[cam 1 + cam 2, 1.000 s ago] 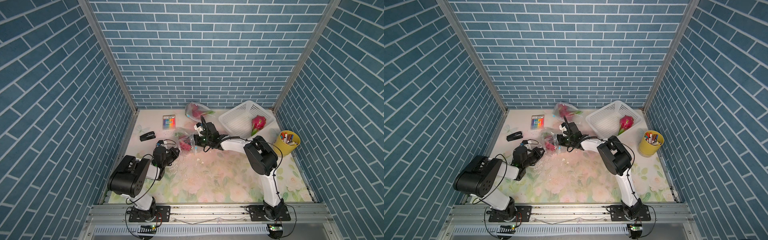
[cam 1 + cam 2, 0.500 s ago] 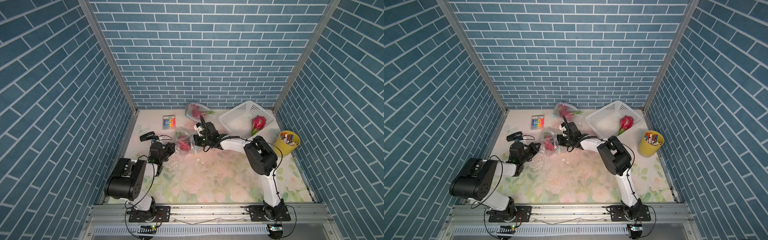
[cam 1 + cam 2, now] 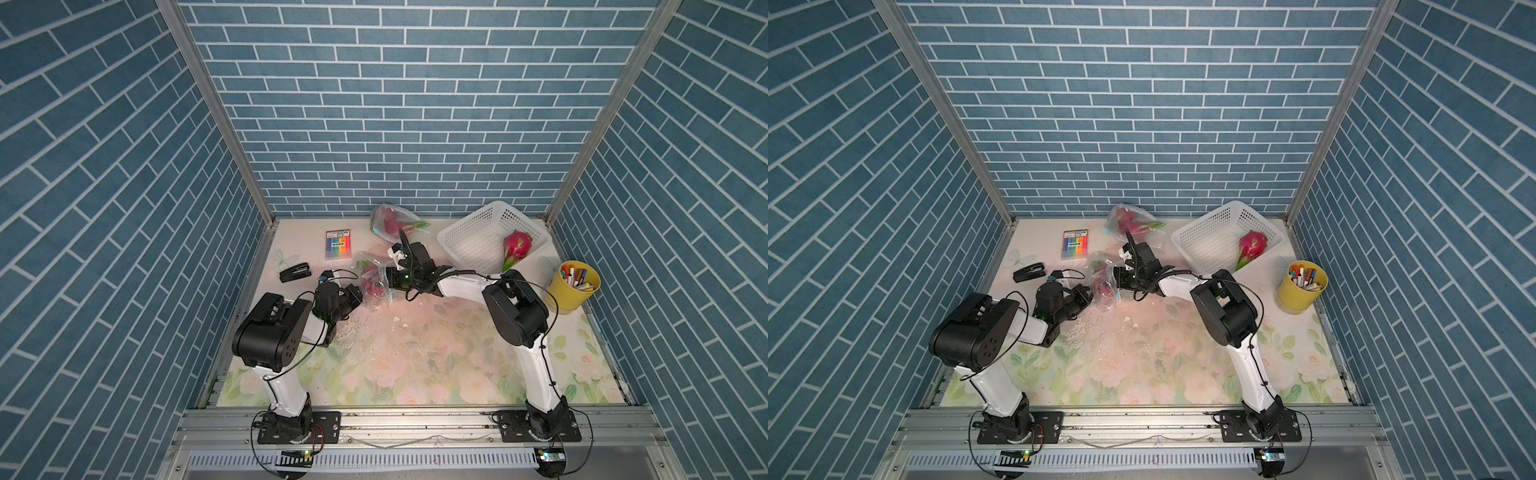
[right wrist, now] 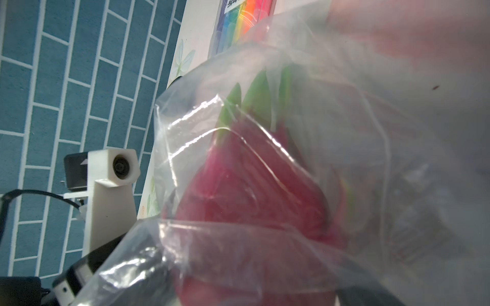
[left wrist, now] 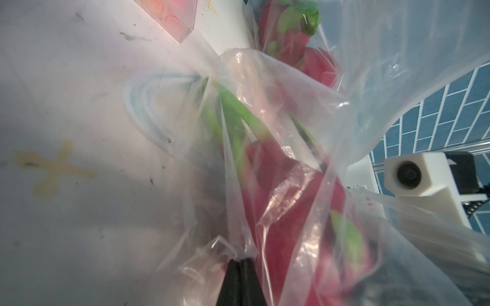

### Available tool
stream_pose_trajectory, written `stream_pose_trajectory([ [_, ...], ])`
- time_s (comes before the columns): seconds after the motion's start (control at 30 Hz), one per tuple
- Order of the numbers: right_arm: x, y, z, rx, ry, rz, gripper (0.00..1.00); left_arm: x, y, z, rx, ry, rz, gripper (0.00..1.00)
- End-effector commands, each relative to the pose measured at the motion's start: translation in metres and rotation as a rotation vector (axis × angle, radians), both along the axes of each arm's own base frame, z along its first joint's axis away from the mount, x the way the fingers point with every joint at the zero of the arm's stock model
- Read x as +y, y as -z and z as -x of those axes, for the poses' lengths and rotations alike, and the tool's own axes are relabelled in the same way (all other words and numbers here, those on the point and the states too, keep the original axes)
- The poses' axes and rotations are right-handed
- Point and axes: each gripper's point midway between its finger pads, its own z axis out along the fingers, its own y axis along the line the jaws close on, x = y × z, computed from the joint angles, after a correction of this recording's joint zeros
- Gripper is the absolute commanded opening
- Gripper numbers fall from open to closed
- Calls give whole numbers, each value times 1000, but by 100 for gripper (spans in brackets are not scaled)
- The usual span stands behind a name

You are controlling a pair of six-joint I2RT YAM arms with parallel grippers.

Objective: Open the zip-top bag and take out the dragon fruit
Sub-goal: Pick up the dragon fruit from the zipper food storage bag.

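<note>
Left gripper (image 5: 240,262) is pinched shut on a fold of the clear zip-top bag (image 3: 365,266), its two black fingers pressed together with plastic bunched between them. Over the last second this arm swung out toward the black stapler (image 3: 294,272) and has come back in close to the bag, while the bag itself has barely shifted. The right gripper (image 3: 388,277) has kept its place at the bag's other side, jaws spread wide. Its wrist view shows mostly film and fruit, so I cannot tell whether they bear on anything.

The dragon fruit (image 3: 371,284) is still inside the bag, between the two grippers. The tugging looks to have loosened the plastic, but the fruit is not out yet.

A floral tablecloth (image 3: 415,357), scattered with small crumbs, covers the table. On it sit a white basket (image 3: 469,245) holding another dragon fruit, a second bagged fruit near the back wall, a pack of coloured markers (image 3: 337,245) and a yellow cup of pens (image 3: 575,297). Blue brick-pattern walls (image 3: 395,104) enclose three sides.
</note>
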Motion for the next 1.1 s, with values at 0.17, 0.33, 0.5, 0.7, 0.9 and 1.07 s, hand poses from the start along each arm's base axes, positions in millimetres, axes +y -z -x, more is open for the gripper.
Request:
stream_pose_trajectory([
  [0.17,19,18,15,36,-41,24,97,-42,-15,7,-35,156,77,0],
  [0.33,17,20,9,19,-19,45,99,-41,-19,13,-34,167,66,0],
  [0.5,22,15,6,8,-25,12,91,-40,-14,15,-19,169,59,0],
  [0.7,6,-6,9,-29,-19,5,83,-12,-18,13,-24,105,68,0],
  [0.9,-20,-42,21,-51,-61,-16,83,15,-55,14,-115,81,97,64],
  [1.07,-50,-59,29,-59,-65,18,84,4,-90,21,-215,162,124,89],
])
